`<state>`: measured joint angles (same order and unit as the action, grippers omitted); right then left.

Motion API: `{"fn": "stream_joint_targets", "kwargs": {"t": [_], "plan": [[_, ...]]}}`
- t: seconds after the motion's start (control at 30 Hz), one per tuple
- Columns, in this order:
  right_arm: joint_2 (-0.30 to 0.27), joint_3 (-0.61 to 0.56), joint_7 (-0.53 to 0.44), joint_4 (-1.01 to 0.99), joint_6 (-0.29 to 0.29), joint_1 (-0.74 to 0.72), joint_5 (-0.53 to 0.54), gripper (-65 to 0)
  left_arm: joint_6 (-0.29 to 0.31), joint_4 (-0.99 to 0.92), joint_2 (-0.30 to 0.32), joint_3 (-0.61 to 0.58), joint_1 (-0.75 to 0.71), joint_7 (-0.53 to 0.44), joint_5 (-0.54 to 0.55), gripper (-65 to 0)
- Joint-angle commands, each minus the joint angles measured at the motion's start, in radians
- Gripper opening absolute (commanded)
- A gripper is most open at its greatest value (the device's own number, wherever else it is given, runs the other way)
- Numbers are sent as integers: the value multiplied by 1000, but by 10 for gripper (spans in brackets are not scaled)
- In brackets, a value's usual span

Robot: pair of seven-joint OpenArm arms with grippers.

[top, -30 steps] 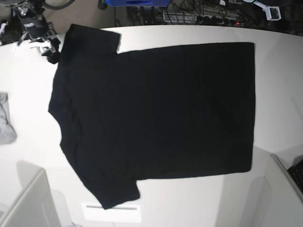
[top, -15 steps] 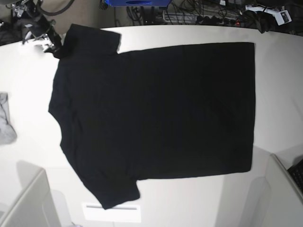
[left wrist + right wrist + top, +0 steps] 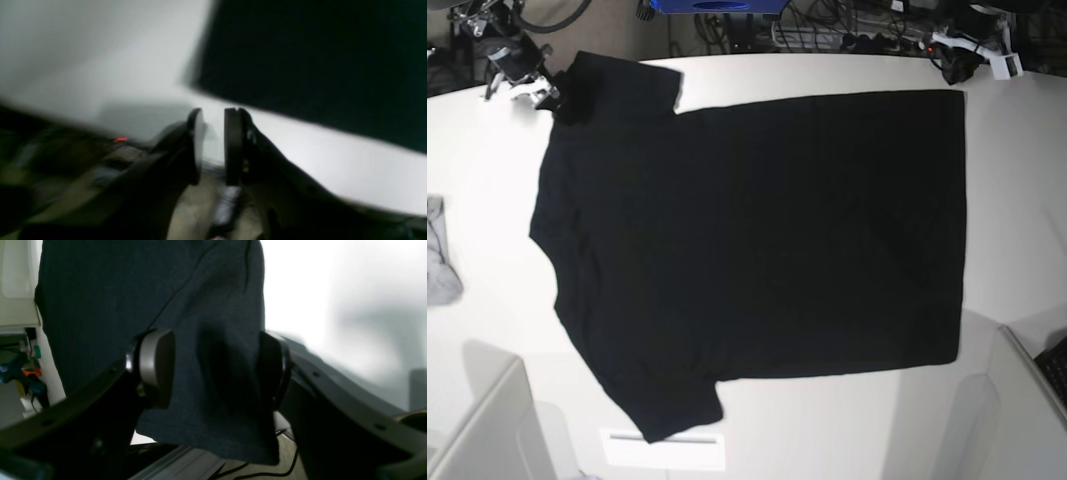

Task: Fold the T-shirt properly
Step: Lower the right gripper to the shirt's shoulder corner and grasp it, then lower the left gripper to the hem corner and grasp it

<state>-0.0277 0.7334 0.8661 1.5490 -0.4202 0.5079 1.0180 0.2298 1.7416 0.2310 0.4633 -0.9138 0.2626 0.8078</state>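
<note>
In the left wrist view, your left tool point(image 3: 212, 146) is nearing the flat black cotton T-shirt's point(image 3: 310, 56) hem corner, narrowed and empty. In the right wrist view, your right tool point(image 3: 215, 370) is gaping wide around the sleeve. In the base view, both have closed in on the white desk point(image 3: 487, 150), so the first fold is starting.

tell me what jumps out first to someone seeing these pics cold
The big black T-shirt spread flat over most of the white table, sleeves toward the base view's left. The right gripper sits open around the far sleeve at the table edge, while the left gripper hovers near the far hem corner.

Bright overhead light, blurred wrist views.
</note>
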Motion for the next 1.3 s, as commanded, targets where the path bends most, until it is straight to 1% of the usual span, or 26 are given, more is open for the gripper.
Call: {"fn": "stream_joint_targets", "kwargs": {"t": [0.0, 0.03, 0.1, 0.17, 0.27, 0.3, 0.33, 0.4, 0.5, 0.7, 0.8, 0.87, 0.93, 1.0, 1.17, 1.27], "plan": [[-1, -7, 44, -9, 22, 11, -69, -335, 38, 10, -17, 42, -12, 10, 37, -543], [1, -8, 44, -9, 20, 11, -69, -359, 89, 8, -32, 84, -4, 39, 69, -543], [2, -8, 44, -14, 1, 11, -71, -389, 161, 7, -54, 153, 12, 106, 98, -543], [-1, -7, 44, -38, -10, 8, -71, -410, 199, 7, -77, 228, 37, 182, 98, -543], [-4, -2, 44, -83, -15, -5, -71, -452, 231, 7, -111, 315, 75, 272, 94, -543], [-4, -2, 44, -94, -18, -5, -71, -480, 244, 7, -118, 338, 81, 294, 94, -541], [-4, -2, 44, -106, -18, -7, -71, -522, 254, 7, -129, 363, 91, 312, 94, -536], [-4, -4, 44, -121, -18, -16, -71, -645, 260, 7, -147, 404, 101, 335, 94, -535], [-4, -5, 48, -149, -18, -27, -71, -650, 260, 4, -155, 421, 108, 338, 94, -535], [-4, -7, 49, -150, -18, -30, -71, -650, 259, -102, -150, 420, 149, 340, 94, -533], [-19, -8, 49, -150, -18, -30, -71, -650, 259, -125, -150, 417, 161, 340, 95, -532], [-24, -8, 49, -150, -18, -30, -71, -650, 259, -122, -152, 417, 163, 340, 100, -494], [-27, -8, 49, -150, -18, -30, -71, -650, 259, -122, -152, 417, 166, 340, 101, -428], [-27, -8, 49, -150, -18, -30, -71, -650, 259, -122, -152, 417, 166, 340, 101, -387], [-27, -8, 49, -150, -18, -30, -71, -650, 259, -124, -150, 417, 183, 340, 98, -377], [-27, -8, 49, -150, -18, -33, -71, -650, 259, -124, -150, 380, 203, 341, 98, -378]]}}
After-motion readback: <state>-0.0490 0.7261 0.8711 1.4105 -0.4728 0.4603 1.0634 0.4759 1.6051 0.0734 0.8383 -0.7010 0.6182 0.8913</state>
